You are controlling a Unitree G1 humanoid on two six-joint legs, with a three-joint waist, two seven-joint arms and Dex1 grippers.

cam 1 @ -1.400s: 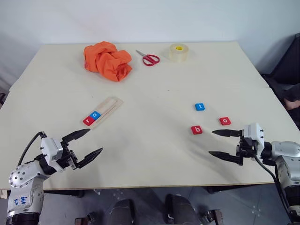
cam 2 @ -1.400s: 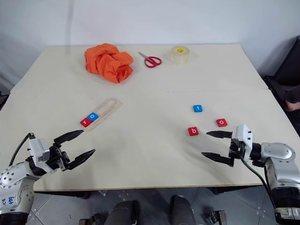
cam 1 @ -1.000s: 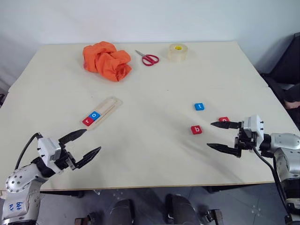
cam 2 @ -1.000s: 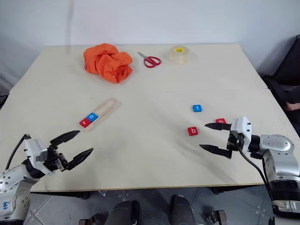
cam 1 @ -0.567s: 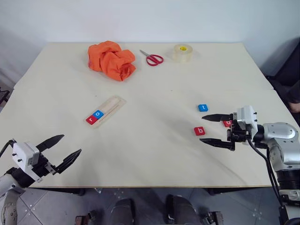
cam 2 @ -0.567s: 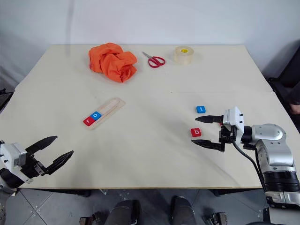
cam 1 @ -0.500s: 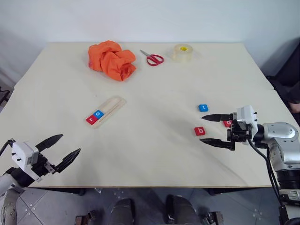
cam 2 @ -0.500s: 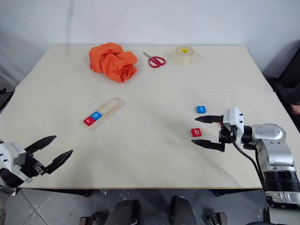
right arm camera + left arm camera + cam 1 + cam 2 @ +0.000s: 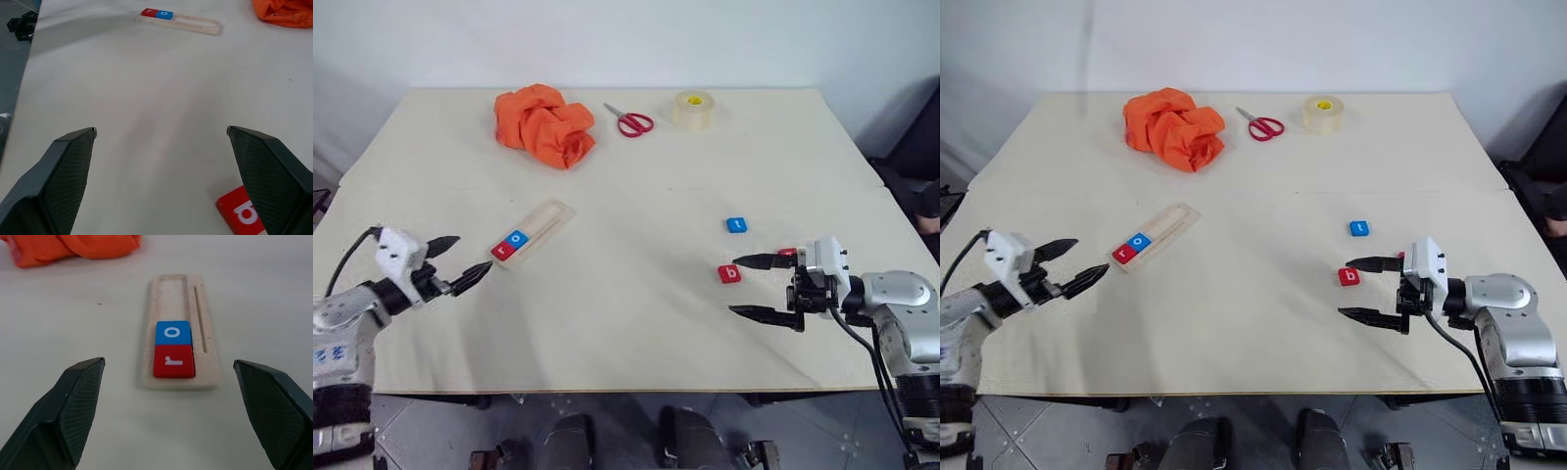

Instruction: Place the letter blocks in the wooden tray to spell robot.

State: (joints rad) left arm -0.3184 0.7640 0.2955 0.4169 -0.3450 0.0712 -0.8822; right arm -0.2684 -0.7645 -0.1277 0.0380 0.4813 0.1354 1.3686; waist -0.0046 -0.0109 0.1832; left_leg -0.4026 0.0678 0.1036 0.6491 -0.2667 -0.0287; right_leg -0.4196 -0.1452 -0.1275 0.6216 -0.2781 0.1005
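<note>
The wooden tray (image 9: pixel 540 223) lies slanted on the left half of the table, holding a red r block (image 9: pixel 503 250) and a blue o block (image 9: pixel 517 238) at its near end. My left gripper (image 9: pixel 474 253) is open just short of that end, and the left wrist view looks along the tray (image 9: pixel 178 293) between the fingers. A red b block (image 9: pixel 729 273) and a blue t block (image 9: pixel 735 225) lie loose on the right. My right gripper (image 9: pixel 734 286) stands open, pointing left, its tips beside the b block. Another red block (image 9: pixel 787 253) peeks out behind its upper finger.
At the back of the table (image 9: pixel 607 323) lie a crumpled orange cloth (image 9: pixel 543 122), red-handled scissors (image 9: pixel 631 121) and a roll of clear tape (image 9: pixel 692 108).
My left gripper has come forward from the table's near left corner to the near end of the tray. My right gripper has edged left toward the b block. Both stay open.
</note>
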